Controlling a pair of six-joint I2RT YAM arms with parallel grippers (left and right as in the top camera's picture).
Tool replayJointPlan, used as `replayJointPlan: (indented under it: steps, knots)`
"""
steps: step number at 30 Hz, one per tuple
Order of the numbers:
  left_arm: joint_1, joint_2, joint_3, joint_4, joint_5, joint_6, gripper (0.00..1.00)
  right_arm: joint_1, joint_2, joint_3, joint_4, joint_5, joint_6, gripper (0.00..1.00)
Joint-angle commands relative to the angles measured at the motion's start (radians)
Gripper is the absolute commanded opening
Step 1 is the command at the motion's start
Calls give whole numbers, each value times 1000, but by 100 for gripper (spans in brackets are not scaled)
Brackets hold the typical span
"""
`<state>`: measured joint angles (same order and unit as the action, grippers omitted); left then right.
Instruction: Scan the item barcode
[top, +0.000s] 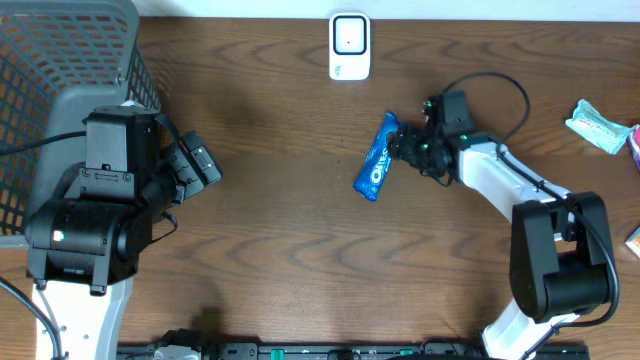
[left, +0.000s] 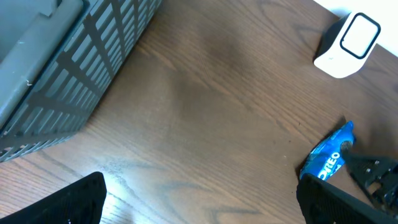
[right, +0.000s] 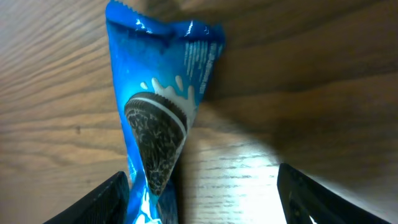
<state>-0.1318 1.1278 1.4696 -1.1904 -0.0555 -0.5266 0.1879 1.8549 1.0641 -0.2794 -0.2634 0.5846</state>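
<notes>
One blue Oreo pack (top: 377, 157) lies flat on the wooden table (top: 270, 230), below the white scanner (top: 349, 45). The right gripper (top: 400, 148) stands spread at the pack's upper end, which lies between its fingers, close to one, unpinched. The left gripper (top: 208, 165), well apart by the basket (top: 60, 50), gapes wide and empty.

The left arm (top: 100, 200) is a stack of boxy black housings on a white lower link; the right arm (top: 495, 172) pairs smooth white links with rounded black joint housings. A thin black cable (top: 505, 85) loops over its wrist, and the right gripper (top: 400, 150) is matte black.
</notes>
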Motion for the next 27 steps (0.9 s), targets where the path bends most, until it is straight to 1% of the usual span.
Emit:
replayJointPlan:
  steps: [1, 4, 8, 12, 15, 17, 18, 20, 23, 24, 27]
  knots:
    - [5, 2, 7, -3, -12, 2, 98, -32, 14, -76, 78, -224, 2, 72]
    - [5, 2, 7, -3, -13, 3, 98, -37, 14, -120, 163, -271, 5, 72]
    - [5, 2, 7, -3, -13, 2, 98, -21, 17, -153, 239, -257, 48, 70]
    - [5, 2, 7, -3, -12, 2, 98, -29, 54, -163, 262, -201, 196, 57]
    - [5, 2, 7, -3, -13, 2, 98, -35, 130, -163, 314, -205, 241, 57]
    - [5, 2, 7, -3, -13, 2, 98, -35, 192, -163, 371, -251, 253, 57]
    - [5, 2, 7, -3, -13, 2, 98, -35, 234, -163, 406, -284, 253, 54]
    - [5, 2, 7, -3, -13, 2, 98, -37, 271, -163, 426, -293, 253, 39]
    - [5, 2, 7, -3, -13, 2, 98, -49, 285, -163, 418, -297, 253, 3]
    - [5, 2, 7, -3, -13, 2, 98, -53, 277, -163, 418, -310, 252, 1]
    - [5, 2, 7, -3, -12, 2, 98, -66, 230, -162, 408, -318, 231, 1]
